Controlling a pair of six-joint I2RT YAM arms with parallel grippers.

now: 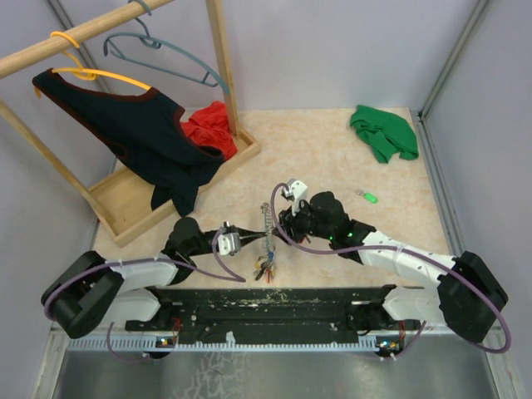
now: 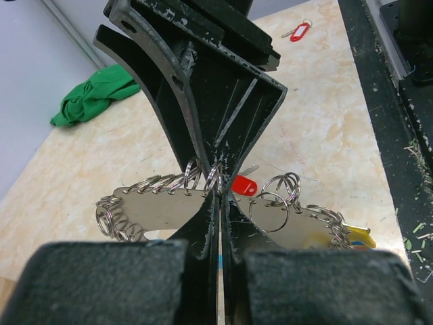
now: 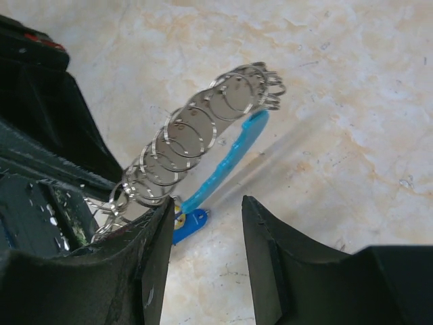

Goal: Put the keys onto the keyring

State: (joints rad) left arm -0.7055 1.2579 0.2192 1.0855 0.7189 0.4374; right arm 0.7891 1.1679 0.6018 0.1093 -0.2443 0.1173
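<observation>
My left fingers (image 2: 215,203) are clenched on the silvery keyring of little wire loops (image 2: 159,184). They hold its loop end up above the worktop. Its light-blue strip (image 3: 230,157) and its bunch of coloured tags (image 1: 266,268) hang past them. My right fingers (image 1: 281,220) are spread apart just beside the loops, with nothing between them.

What could go wrong? The right fingers are very near the loops. If they bump the ring, it could slip out of the thin pinch on the left and drop. A loop could also snag on a finger and get tugged.

The right fingers hold no key, so nothing can go on the ring yet. The small key with the green plastic head (image 1: 368,197) lies flat on the pale stone-look worktop (image 1: 332,150), well apart from the right fingers. It is thin, so the fingers may slide over it or shove it away. A key with a red plastic head (image 2: 298,32) lies far off too, near the worktop edge.

No box or bowl is near the fingers. The only holder is the wooden tray (image 1: 125,199) under the clothes rack (image 1: 220,66), far from the left fingers. A red cloth (image 1: 212,129) and the end of a black vest (image 1: 174,187) rest in it. I see no key in it.
</observation>
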